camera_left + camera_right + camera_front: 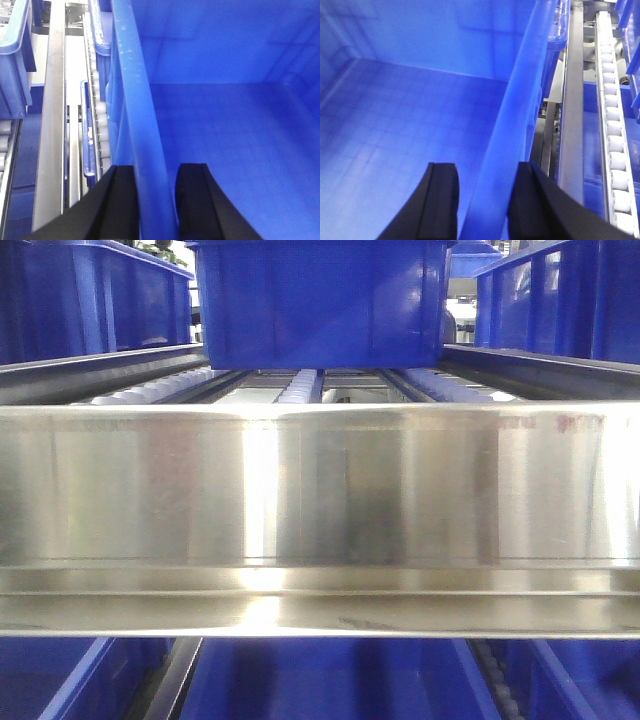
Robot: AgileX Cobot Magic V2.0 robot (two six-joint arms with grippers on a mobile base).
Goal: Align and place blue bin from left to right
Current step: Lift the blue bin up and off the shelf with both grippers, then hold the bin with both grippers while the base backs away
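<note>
Two claws: both mine, each astride one side wall of the large bright-blue plastic bin (320, 305).
Left claw (157, 167): pinching the bin's left wall, one black finger (120, 200) outside and one inside.
Right claw (484, 165): pinching the right wall the same way.
Bin's place: 12 o'clock in the front view, sitting on the white roller tracks (300, 385).
Neighbours: a darker blue crate (90, 300) at 10 o'clock and another blue crate (560, 300) at 2 o'clock, both near the bin but apart from it.
In the way: a broad polished steel beam (320, 490) running from 9 to 3 o'clock, in front of the tracks and below the bin.
Right wrist view: a grey metal rail (570, 125) at 3 o'clock, just beside the bin.
</note>
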